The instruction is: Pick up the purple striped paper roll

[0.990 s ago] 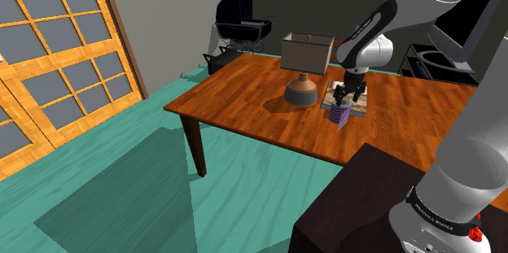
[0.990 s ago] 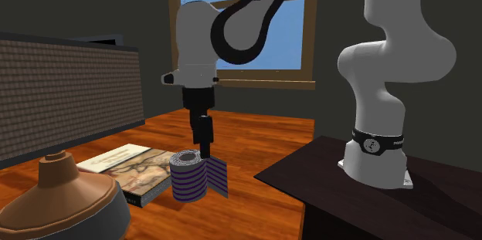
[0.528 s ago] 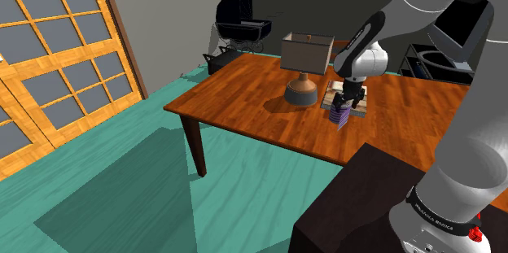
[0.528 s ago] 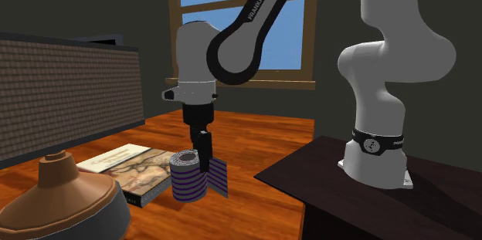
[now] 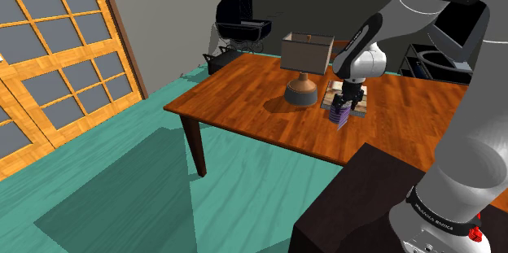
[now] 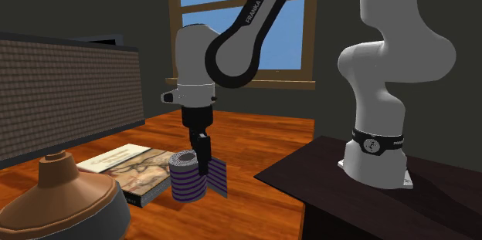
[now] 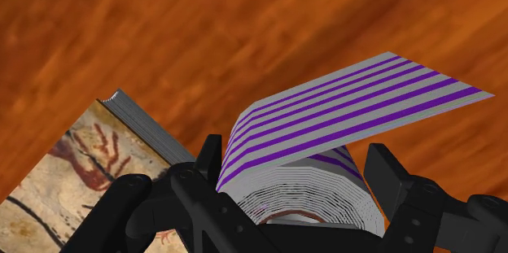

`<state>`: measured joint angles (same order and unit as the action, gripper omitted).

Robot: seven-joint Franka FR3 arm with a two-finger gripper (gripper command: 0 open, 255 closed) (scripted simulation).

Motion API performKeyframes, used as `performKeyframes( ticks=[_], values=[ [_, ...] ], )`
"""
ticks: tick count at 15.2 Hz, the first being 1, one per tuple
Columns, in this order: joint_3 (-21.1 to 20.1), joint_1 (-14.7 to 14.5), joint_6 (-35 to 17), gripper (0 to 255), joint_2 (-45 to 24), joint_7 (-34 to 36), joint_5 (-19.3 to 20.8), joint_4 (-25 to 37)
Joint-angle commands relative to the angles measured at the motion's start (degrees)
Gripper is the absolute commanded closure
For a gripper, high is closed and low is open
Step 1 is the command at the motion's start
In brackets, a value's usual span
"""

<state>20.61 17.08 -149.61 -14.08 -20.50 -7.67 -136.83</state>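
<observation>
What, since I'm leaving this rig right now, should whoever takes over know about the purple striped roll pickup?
Gripper: open, lowered around the roll, jaws apart on either side of it; no clamp evident.
Things: purple striped paper roll stands upright on the wooden table, loose sheet sticking out, beside a book.
Done: gripper positioned around the roll.
Left: close on the roll, then lift it off the table.

Glossy grained wood table (image 7: pixel 163 32), smooth layered paper roll (image 7: pixel 326 190), matt-covered book (image 7: pixel 73 162).
</observation>
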Motion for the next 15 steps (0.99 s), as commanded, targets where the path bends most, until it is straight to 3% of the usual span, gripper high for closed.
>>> performKeyframes(
  ticks=[1,4,15],
  values=[
    [0.0,0.0,-0.1,255,-0.2,0.0,0.0,0.0],
    [0.0,0.0,-0.2,255,-0.1,0.0,0.0,-0.1],
    [2.1,-1.4,7.8,255,7.9,3.9,5.6,0.5]
  ],
)
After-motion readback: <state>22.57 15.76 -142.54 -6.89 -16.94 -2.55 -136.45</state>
